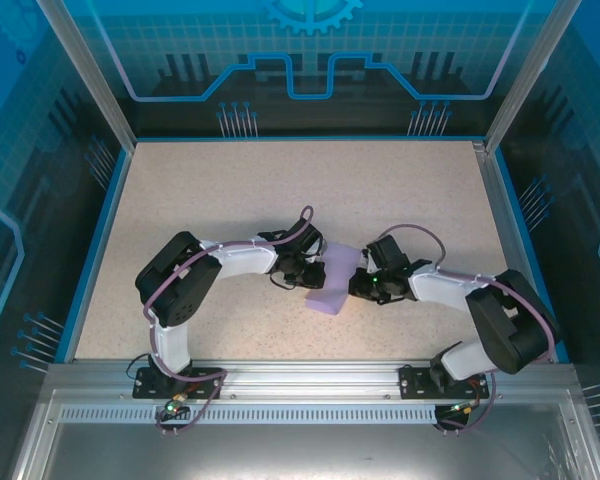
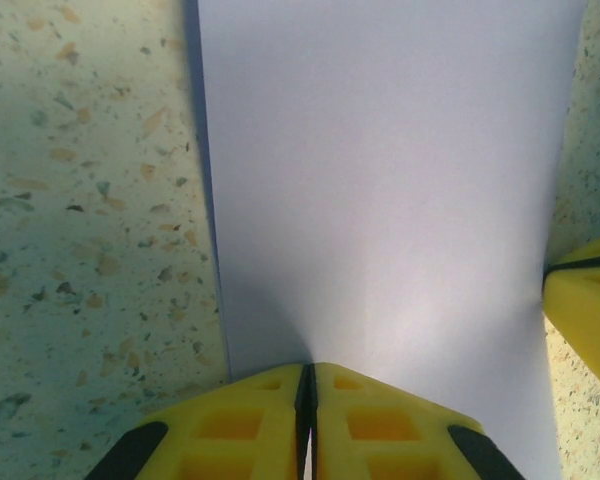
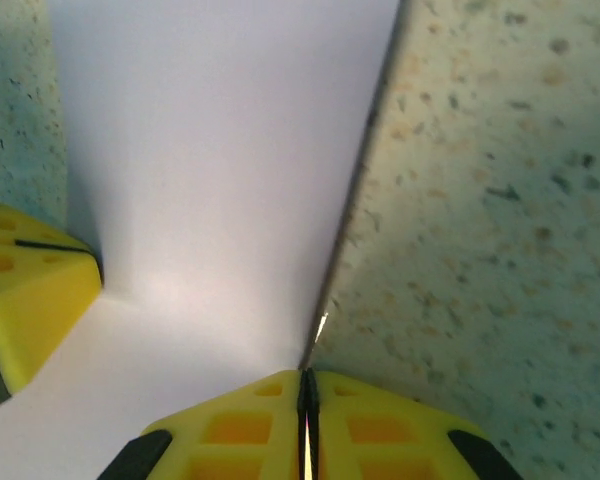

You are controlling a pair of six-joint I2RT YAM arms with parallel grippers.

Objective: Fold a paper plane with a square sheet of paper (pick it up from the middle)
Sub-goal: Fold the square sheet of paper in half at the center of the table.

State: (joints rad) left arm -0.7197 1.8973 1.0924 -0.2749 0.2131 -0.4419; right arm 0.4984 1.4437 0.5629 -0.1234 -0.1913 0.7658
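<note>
Two grippers pinch one square sheet of paper between them, over the middle of the table. The left gripper is squeezed shut on one side of the sheet. The right gripper is squeezed shut on the other side. The sheet looks very light, thin and floppy. It would likely bend or tear if pulled hard, so a soft pinch near the edges seems best. No words or labels show on it.
</note>
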